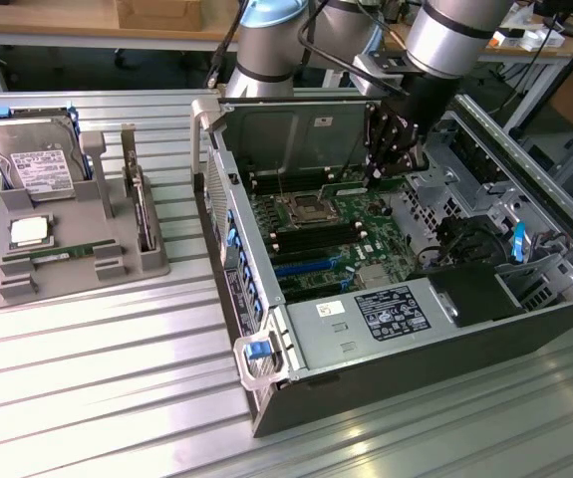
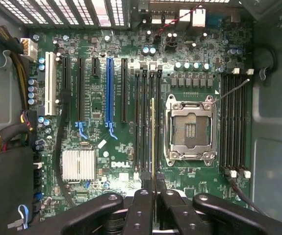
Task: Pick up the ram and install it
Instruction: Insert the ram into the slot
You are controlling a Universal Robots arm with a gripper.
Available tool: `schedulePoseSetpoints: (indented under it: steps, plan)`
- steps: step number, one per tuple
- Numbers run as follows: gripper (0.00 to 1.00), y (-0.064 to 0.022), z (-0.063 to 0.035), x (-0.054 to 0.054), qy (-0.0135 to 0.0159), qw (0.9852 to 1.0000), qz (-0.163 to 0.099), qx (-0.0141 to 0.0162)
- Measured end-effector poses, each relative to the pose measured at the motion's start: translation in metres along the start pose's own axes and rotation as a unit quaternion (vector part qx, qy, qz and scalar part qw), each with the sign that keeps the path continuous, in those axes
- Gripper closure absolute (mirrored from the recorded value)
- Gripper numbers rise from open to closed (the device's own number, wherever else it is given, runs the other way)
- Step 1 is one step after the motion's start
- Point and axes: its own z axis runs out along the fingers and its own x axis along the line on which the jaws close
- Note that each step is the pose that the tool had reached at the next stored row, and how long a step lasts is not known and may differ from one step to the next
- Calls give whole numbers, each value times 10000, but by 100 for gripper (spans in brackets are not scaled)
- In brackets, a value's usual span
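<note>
Wrist view: the jaws are clamped on the ram (image 2: 153,137), held edge-on over the memory slots (image 2: 143,122) beside the empty processor socket (image 2: 190,129). The install step looks under way. Seating the ram would call for exact alignment with one slot.

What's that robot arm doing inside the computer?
The robot's black hand is down inside the open grey computer case and is shut on the thin green memory stick, the ram. It holds the stick on edge over the long black slots on the green motherboard, beside the empty silver processor socket. Whether the stick is in a slot yet is not clear.
</note>
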Motion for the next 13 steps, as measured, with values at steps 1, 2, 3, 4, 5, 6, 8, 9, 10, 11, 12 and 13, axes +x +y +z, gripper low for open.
schedulePoseSetpoints:
  steps: [1, 2, 3, 4, 5, 6, 8, 9, 10, 11, 12, 13]
  plan:
    - [88, 7, 19, 1, 0, 10000, 1, 0]
    - [88, 12, 30, 1, 0, 10000, 0, 0]
    - [88, 20, 48, 1, 0, 10000, 0, 0]
    - [88, 33, 70, 4, -1, 10000, 0, 0]
    - [88, 41, 87, 8, 0, 10000, 0, 0]
    - [88, 59, 108, 23, 7, 10000, -1, 0]
    - [88, 75, 133, 32, 36, 10000, -2, 0]
    - [88, 86, 155, 38, 55, 10000, -2, -1]
    - [88, 93, 179, 42, 74, 10000, -1, -1]
    - [88, 99, 191, 48, 83, 10000, 0, -1]
    - [88, 102, 208, 54, 94, 10000, -1, -1]
    - [88, 108, 222, 59, 99, 10000, 0, -1]
